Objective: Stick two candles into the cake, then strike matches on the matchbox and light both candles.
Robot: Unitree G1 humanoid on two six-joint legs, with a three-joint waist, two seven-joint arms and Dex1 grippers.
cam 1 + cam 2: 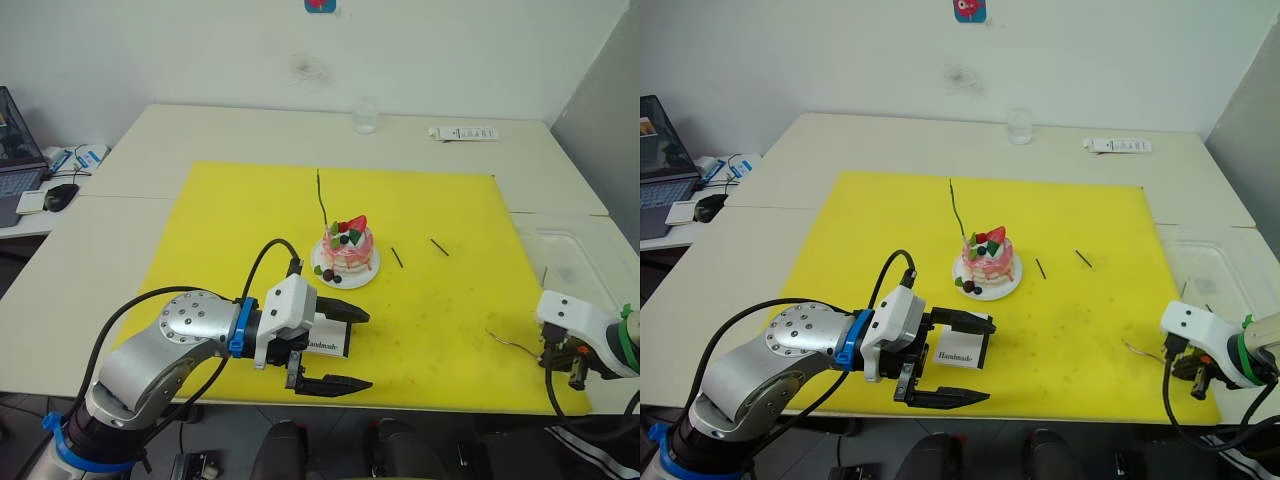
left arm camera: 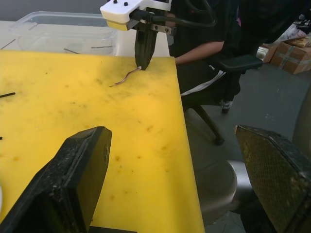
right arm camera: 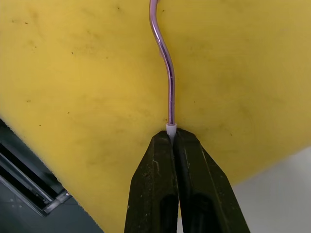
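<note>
Candles first: one thin wavy candle [image 1: 321, 198] stands planted in the far left of the cake [image 1: 349, 246], rising well above the strawberry topping, while the second candle [image 3: 165, 63] lies on the yellow mat [image 1: 250, 220] near its near right corner, one white tip pinched between the closed black fingers of the right gripper [image 3: 172, 138]. The head views show that gripper at the mat's near right edge, its fingers pointing down at the mat, the candle trailing away from it toward the left. The small pink-and-white cake sits on a white plate [image 1: 372, 274] close to the middle of the mat. Two short dark matches [image 1: 397, 257] lie on the mat just right of the cake, apart from each other, the farther one [image 1: 439, 246] angled toward the right. Near and left of the cake, the white matchbox [image 1: 958, 349] with "Handmade" in black script lies flat on the mat. The left gripper [image 1: 960, 358] is at the matchbox, fingers spread wide, one finger on its far side and one on its near side; whether either touches the box cannot be told. Beyond the mat, a white table [image 1: 200, 130] carries a clear glass [image 1: 365, 115] and a white remote [image 1: 463, 133] at its far edge. A clear plastic tray [image 1: 575, 255] sits right of the mat, and a laptop [image 1: 15, 150] and mouse [image 1: 60, 195] sit at far left.
</note>
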